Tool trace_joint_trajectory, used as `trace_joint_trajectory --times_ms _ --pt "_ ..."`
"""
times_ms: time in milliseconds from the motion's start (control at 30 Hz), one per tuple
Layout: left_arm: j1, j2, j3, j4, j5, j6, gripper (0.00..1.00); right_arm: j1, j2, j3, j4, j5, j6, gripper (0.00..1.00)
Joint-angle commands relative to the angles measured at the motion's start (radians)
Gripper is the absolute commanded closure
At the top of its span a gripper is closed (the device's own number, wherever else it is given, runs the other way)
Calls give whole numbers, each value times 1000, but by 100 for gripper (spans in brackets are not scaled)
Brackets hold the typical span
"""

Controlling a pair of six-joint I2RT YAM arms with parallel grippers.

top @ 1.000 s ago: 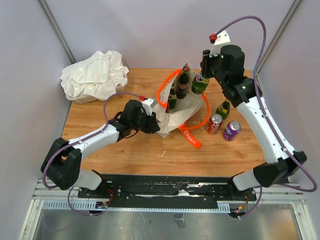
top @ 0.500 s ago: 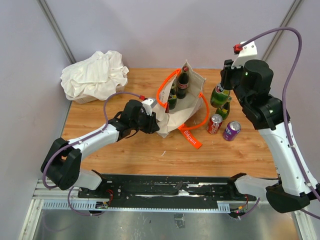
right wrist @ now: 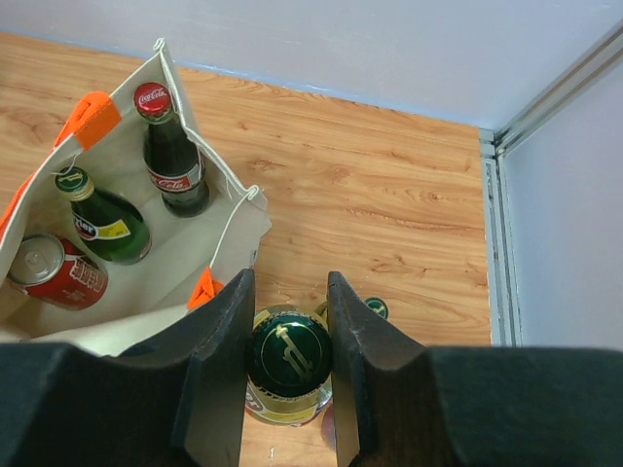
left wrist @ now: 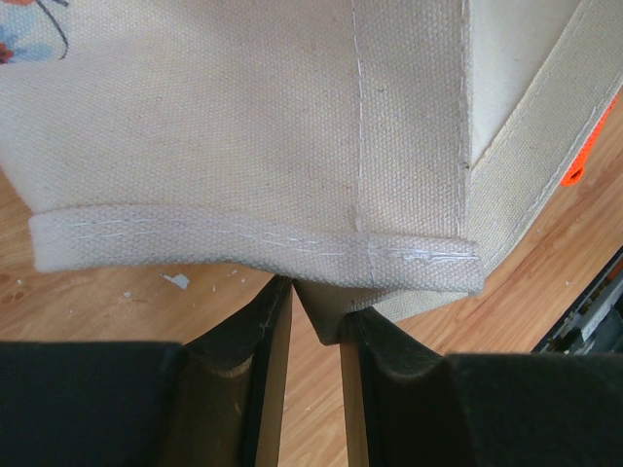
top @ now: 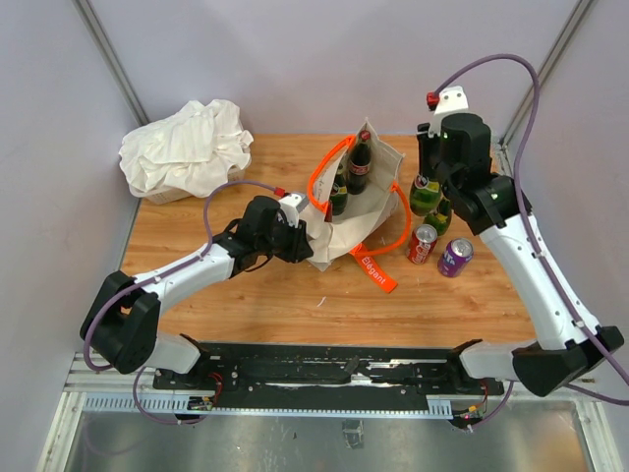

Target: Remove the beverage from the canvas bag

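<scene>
The left claw (left wrist: 313, 313) is clenched on a fold of the canvas bag (left wrist: 243, 136) at its lower hem. The left wrist view is so close that cream cloth with white stitching fills much of it, and wood, the claw's black fingers and one orange tab (left wrist: 584, 156) can be seen. A bit of the coloured print (left wrist: 19, 29) is cut off at the upper left corner and is not readable. From above, this left claw (top: 300, 231) is at the bag's left near side. The canvas bag (top: 339, 236) stands in the middle of the tabletop (top: 246, 285).

The right claw (right wrist: 289, 311) grasps a green glass bottle (right wrist: 288, 355) by the neck. The green cap has a gold emblem which I cannot read, and the cap and fingers (right wrist: 219, 360) hide the bottle's body. In the top view this green glass bottle (top: 425, 195) is outside the bag, near the right edge of the tabletop, under the right claw (top: 428, 177). I cannot tell if it touches the wood.

Just behind it a second green bottle (top: 441, 214) is mostly covered. Beside them are a red can (top: 423, 244) and a purple can (top: 454, 257), brands not readable.

Inside the bag, a dark bottle (right wrist: 173, 156) has "Coca-Cola" on its red cap and label. A green bottle with yellow label (right wrist: 102, 224) has text too small to read, and a red can in the bag (right wrist: 58, 272) is partly cut by the rim.

An orange strap (top: 371, 267) says "Elegant". A white cloth bundle (top: 187, 147) is at the far left corner.
</scene>
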Motion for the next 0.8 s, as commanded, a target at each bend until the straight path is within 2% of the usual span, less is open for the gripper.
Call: trace_joint_trajectory --times_ms 0,500,767 --pt "-7 0 2 -34 -32 10 72 -28 27 50 183 27 -28 99" --pt "-7 9 12 -36 -31 1 72 -188 223 118 312 -86 19 99" --pt "-7 8 9 -30 -37 -11 72 -236 314 91 384 -133 34 99"
